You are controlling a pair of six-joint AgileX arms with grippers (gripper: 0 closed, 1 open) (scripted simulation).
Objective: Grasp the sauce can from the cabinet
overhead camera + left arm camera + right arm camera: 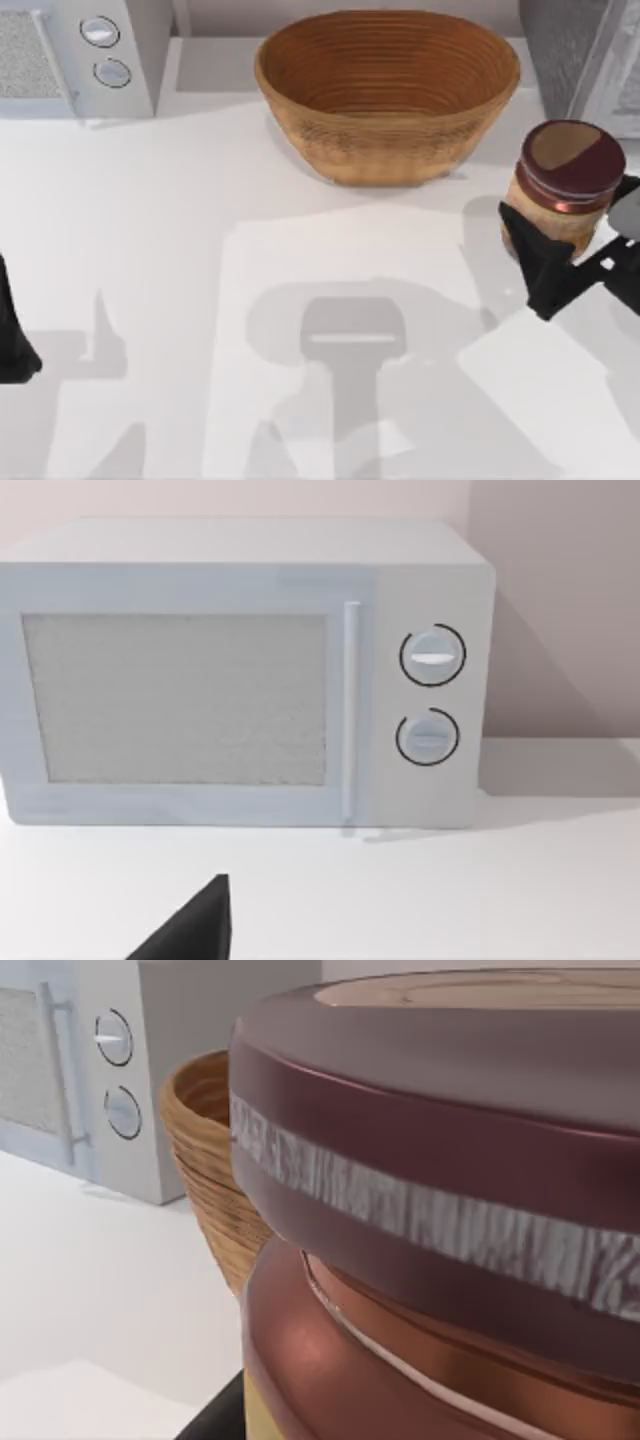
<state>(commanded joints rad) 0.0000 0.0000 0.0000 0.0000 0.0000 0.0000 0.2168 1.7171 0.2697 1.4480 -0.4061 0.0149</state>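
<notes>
The sauce can (568, 183) stands at the table's right side, a small cylinder with a maroon-and-brown top, coppery rim and tan body. My right gripper (578, 225) is shut on it, with one black finger (535, 255) against its left side and the other at the picture's right edge. In the right wrist view the sauce can (450, 1220) looms very close, its maroon lid and copper rim plain. The grey cabinet (590, 55) is just behind the can at the back right. My left gripper (14, 340) is parked at the table's left edge.
A big brown woven bowl (388, 95) sits at the back centre, close to the can's left. A white microwave (85, 55) stands at the back left and faces the left wrist camera (240, 670). A pale mat (340, 340) covers the table's middle.
</notes>
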